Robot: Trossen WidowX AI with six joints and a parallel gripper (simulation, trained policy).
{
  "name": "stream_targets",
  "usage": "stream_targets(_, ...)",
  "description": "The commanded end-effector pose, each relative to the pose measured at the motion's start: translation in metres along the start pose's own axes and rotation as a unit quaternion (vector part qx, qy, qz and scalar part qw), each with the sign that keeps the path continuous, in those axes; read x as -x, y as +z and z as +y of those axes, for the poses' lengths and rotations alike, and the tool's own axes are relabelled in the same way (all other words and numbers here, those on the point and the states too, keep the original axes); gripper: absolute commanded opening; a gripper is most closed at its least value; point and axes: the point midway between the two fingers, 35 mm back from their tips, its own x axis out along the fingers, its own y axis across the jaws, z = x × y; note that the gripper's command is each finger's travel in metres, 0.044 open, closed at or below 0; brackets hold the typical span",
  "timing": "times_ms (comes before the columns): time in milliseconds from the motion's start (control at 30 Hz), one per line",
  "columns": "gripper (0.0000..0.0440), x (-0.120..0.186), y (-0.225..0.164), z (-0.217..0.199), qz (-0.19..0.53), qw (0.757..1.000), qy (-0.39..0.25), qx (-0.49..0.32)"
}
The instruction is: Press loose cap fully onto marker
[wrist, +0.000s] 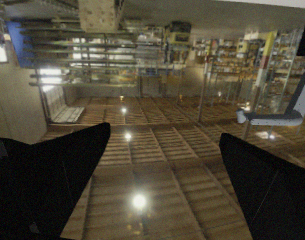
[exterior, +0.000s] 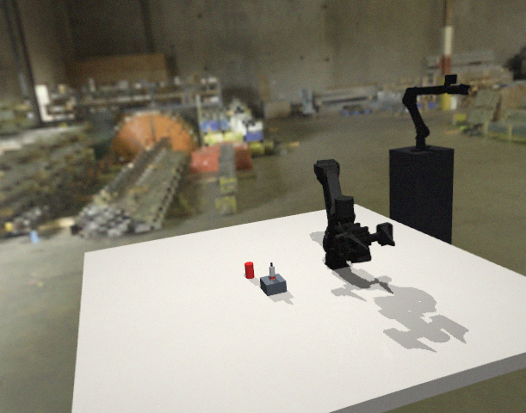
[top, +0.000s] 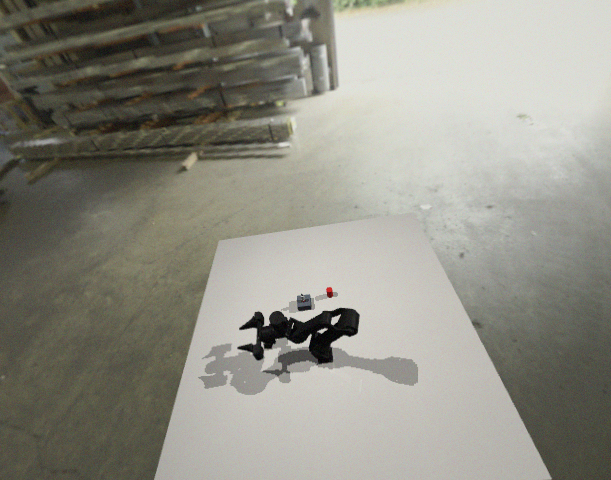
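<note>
The red cap (top: 329, 292) (exterior: 249, 270) stands upright on the table, a short way from the holder block. The dark grey holder block (top: 304, 307) (exterior: 273, 286) sits on the table with the marker (exterior: 271, 270) upright in it. The marker is light with a dark tip and a red ring low down, and its tip is bare. My gripper (top: 239, 338) (exterior: 380, 247) (wrist: 164, 133) is open and empty, its fingers wide apart. It is raised above the table, well away from the cap and the block, neither of which shows in the wrist view.
The white table (top: 346, 439) (exterior: 164, 355) carries the arm's base. A second black arm (exterior: 415, 113) stands on a dark pedestal (exterior: 421, 191) beyond the table's edge. A grey arm-like part (wrist: 277, 120) shows at the right of the wrist view.
</note>
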Motion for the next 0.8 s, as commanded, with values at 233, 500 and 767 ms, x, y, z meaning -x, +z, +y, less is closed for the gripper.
stream_targets(233, 0.0249, -0.001, 0.004, 0.014, -0.034, 0.999, 0.016, -0.008)
stream_targets(500, 0.0277, -0.001, 0.010, 0.028, -0.076, 0.996, 0.029, -0.026)
stream_targets(767, 0.0303, 0.002, 0.013, 0.044, -0.115, 0.991, 0.047, -0.050)
